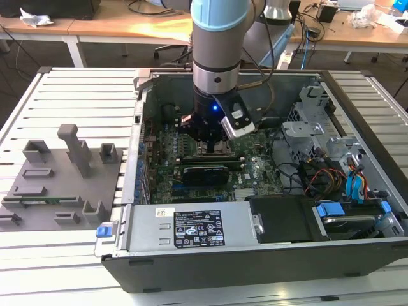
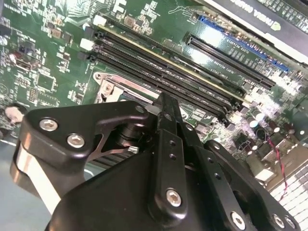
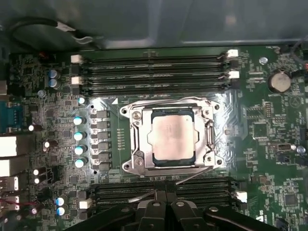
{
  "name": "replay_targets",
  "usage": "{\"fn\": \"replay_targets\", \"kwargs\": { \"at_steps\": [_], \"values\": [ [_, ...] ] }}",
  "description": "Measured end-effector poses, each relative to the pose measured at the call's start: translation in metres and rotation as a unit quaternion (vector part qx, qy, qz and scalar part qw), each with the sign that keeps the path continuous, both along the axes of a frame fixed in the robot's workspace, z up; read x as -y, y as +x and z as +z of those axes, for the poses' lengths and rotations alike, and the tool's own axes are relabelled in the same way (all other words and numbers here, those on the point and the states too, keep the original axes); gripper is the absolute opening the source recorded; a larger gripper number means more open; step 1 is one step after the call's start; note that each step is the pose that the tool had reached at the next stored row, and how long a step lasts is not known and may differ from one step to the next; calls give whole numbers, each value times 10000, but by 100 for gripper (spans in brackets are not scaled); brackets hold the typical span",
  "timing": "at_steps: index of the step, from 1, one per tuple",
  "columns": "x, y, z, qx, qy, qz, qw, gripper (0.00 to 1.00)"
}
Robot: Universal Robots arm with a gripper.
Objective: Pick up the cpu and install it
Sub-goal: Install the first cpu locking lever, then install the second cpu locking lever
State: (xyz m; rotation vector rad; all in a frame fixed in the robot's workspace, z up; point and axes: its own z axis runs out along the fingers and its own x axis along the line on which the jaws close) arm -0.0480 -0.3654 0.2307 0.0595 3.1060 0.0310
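Silvery cpu [image 3: 172, 137] lies flat inside the metal-framed socket [image 3: 136, 139] at the centre of the first wrist view, apparently seated, since nothing holds it. Green motherboard [image 3: 269, 139] surrounds it. At lower centre, the claw [image 3: 166, 207] hovers with fingers pressed together, empty.

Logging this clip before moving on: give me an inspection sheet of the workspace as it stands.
Surface: slatted white table carrying an open PC case.
Job's things: cpu lies in the socket, frame unlatched.
Clutter: grey fixture at the exterior view's left.
Hand: hand low over the motherboard, beside the socket, holding nothing.
Cables: wire bundles inside the case.
Surroundings: wooden desks behind.
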Motion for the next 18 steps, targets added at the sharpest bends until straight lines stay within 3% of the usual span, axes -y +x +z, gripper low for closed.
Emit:
{"fn": "replay_targets", "kwargs": {
  "at_steps": [18],
  "values": [
    [3, -106, -100, 4, 1, 10, 10000, 11]
  ]
}}
